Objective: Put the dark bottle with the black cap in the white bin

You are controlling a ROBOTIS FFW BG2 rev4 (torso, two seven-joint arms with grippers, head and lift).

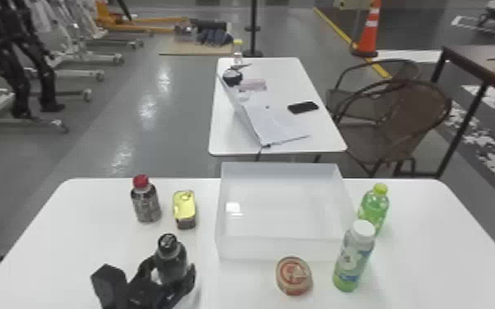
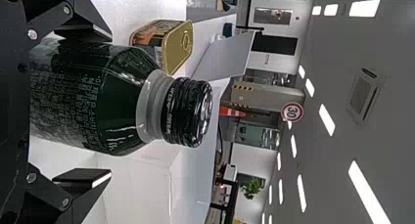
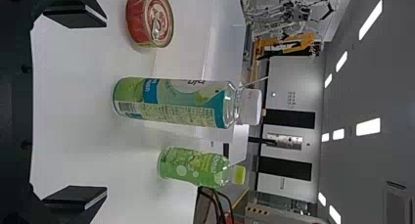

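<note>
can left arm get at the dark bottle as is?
Looks like yes. The left gripper has its jaws open on either side of the upright dark bottle; nothing seems wedged between. The yellow-topped can stands beyond, likely out of the way.

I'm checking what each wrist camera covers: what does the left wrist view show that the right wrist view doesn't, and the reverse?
Left wrist view: the dark bottle with the black cap, between the open fingers of the left gripper, and the gold-lidded can.
Right wrist view: the round red tin, the white-capped bottle and the green-capped bottle.
Both: the white table, the white bin and ceiling lights.
</note>
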